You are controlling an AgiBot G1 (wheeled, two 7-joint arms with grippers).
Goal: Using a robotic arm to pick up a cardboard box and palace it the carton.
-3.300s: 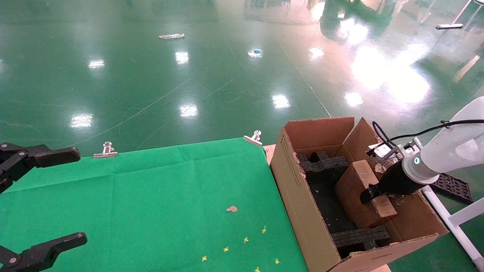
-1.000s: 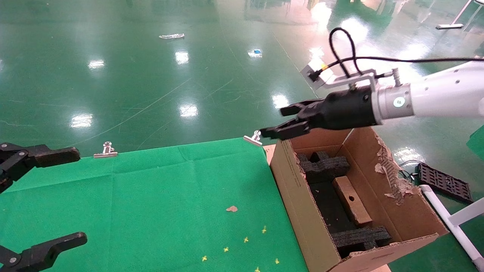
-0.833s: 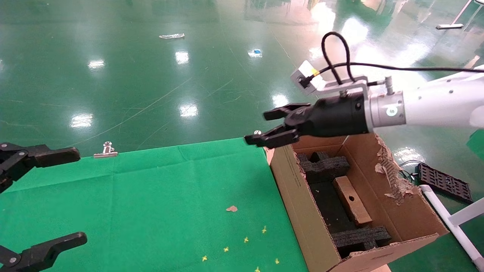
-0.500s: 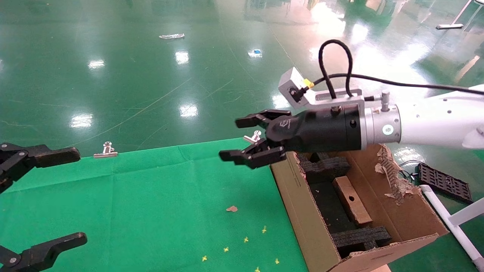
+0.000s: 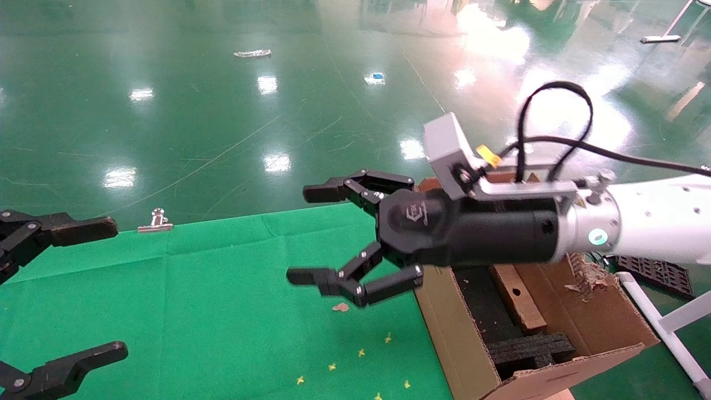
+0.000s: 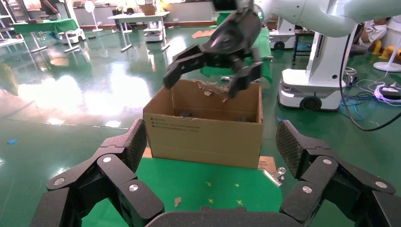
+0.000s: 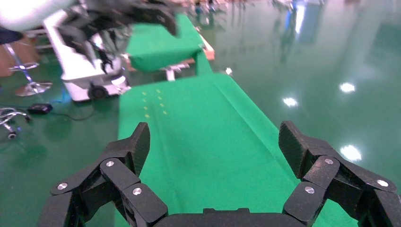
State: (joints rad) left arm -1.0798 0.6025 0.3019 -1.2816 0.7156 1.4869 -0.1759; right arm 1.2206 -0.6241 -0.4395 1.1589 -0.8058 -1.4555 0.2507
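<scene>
Item 1 — my right gripper (image 5: 328,233), jaws spread and empty, above the green cloth (image 5: 194,289); cardboard box (image 5: 516,297) lies inside the carton (image 5: 444,328) between foam inserts (image 5: 527,347); risk — cable (image 5: 555,111) snagging the carton's torn flap; left gripper (image 5: 72,289) parked, agape.

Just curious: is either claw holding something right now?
No. The right claw is open and empty over the green cloth; the left claw is also open.

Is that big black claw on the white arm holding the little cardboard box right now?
No. The right gripper is open and empty above the green cloth, while the cardboard box lies inside the carton.
</scene>
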